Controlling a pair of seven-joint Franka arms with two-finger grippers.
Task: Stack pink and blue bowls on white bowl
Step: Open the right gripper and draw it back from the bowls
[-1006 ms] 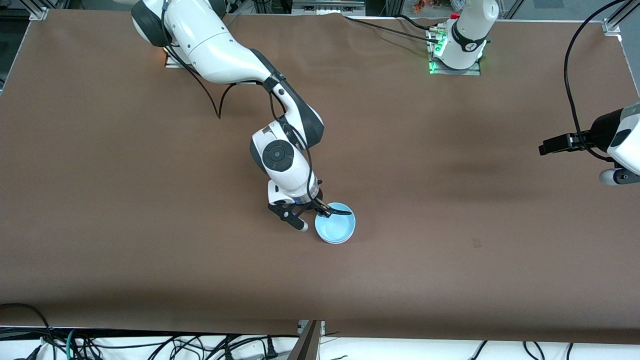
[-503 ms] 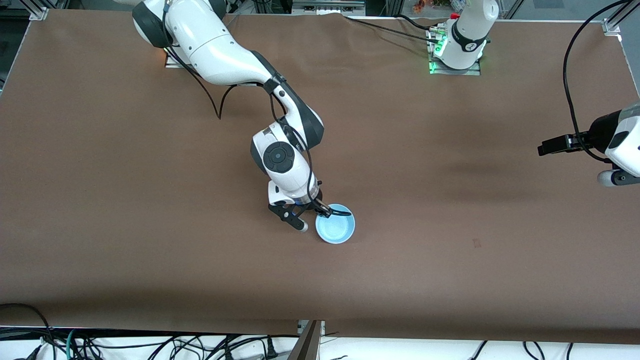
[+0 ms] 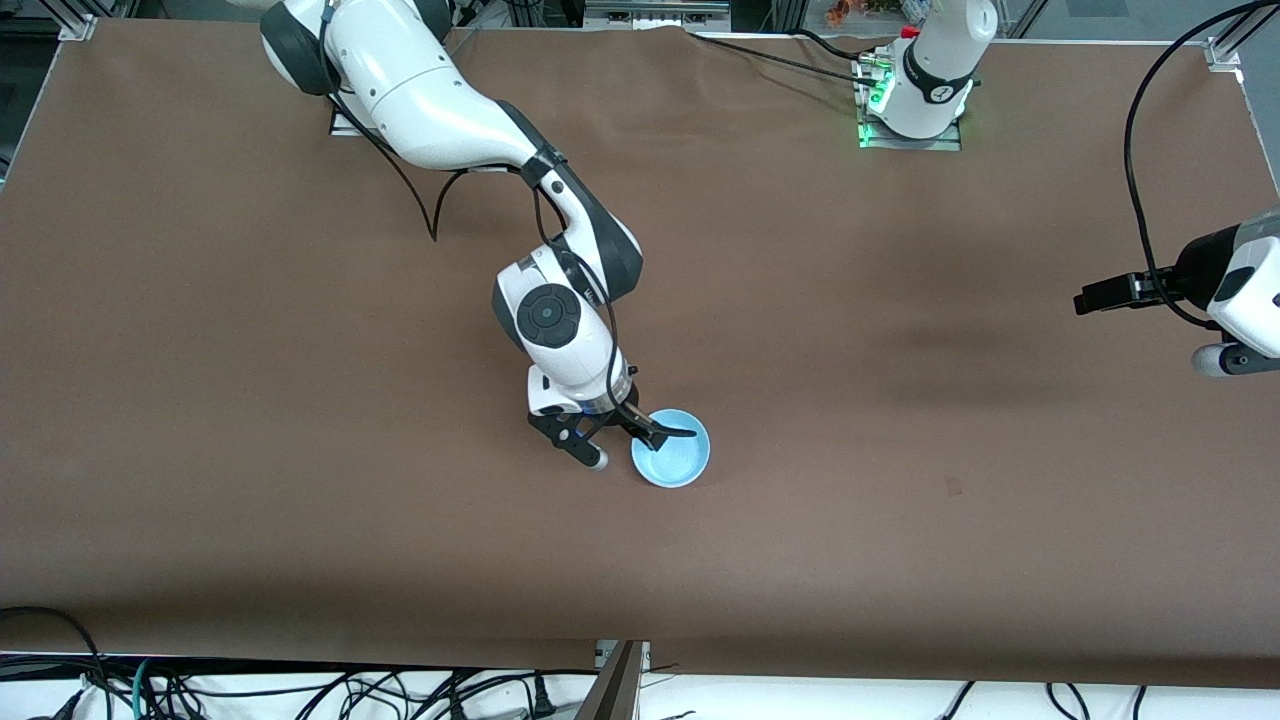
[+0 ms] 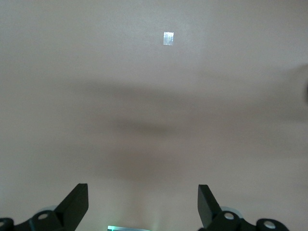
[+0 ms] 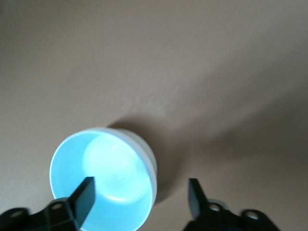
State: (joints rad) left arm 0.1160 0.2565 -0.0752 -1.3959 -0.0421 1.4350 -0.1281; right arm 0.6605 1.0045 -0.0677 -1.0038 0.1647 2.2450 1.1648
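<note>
The light blue bowl [image 3: 672,452] sits on the brown table near its middle. In the right wrist view the blue bowl [image 5: 103,178] shows a pale white wall [image 5: 148,153] under its rim, which looks like the white bowl beneath it. The pink bowl is hidden. My right gripper [image 3: 632,444] is open just above the bowl's rim at the side toward the right arm's end. One finger [image 5: 85,196] is over the bowl's inside and the other [image 5: 195,197] is outside it. My left gripper [image 4: 143,211] is open and empty over bare table.
The left arm [image 3: 1235,290] waits at its own end of the table. A small pale tape mark [image 3: 952,487] lies on the cloth, and it also shows in the left wrist view [image 4: 168,38]. Cables hang along the table's near edge.
The right gripper has shifted slightly toward the right arm's end and has opened. The blue bowl has stayed in place. The left arm has barely moved.
</note>
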